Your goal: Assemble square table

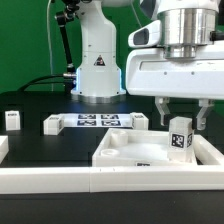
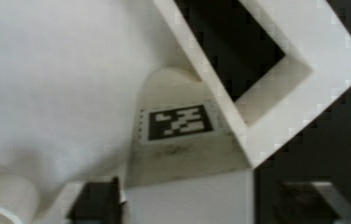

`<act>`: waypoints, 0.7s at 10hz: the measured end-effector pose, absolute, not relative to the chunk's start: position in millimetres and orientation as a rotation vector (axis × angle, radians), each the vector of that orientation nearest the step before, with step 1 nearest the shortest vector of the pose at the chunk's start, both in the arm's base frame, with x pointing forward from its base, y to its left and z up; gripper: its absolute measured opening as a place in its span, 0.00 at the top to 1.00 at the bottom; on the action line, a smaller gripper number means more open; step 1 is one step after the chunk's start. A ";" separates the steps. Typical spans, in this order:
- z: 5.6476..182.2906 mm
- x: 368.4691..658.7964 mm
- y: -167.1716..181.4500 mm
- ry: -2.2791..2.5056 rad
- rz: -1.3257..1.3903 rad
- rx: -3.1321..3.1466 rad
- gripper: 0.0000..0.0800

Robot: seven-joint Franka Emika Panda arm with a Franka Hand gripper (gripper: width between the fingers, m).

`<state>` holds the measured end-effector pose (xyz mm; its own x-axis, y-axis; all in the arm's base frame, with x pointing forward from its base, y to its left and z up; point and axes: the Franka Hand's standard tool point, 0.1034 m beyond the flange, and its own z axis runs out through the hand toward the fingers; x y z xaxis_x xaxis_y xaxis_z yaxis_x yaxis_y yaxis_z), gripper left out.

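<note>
Leg (image 1: 181, 135) stands upright on the slab (image 1: 120, 152), toward the exterior view's right, near a rim corner. Gripper (image 1: 183, 122) straddles it with jaws apart. The wrist view shows a gap beside one finger (image 2: 314, 196), but contact on the other side is unclear. A second leg (image 1: 52, 123) lies beside the marker board (image 1: 95, 121).

marker board (image 1: 97, 121) on black table (image 1: 30, 145)
</note>
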<state>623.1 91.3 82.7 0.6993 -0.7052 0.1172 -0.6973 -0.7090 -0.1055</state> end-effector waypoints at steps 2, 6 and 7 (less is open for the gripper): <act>94.7 619.2 104.2 1.042 -0.221 -2.903 0.29; 97.4 611.7 107.1 0.751 -0.224 -3.001 0.19; 97.4 611.7 107.0 0.750 -0.224 -3.001 0.19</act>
<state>611.7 107.0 97.4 0.8728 -0.4706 0.1298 -0.4648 -0.8823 -0.0735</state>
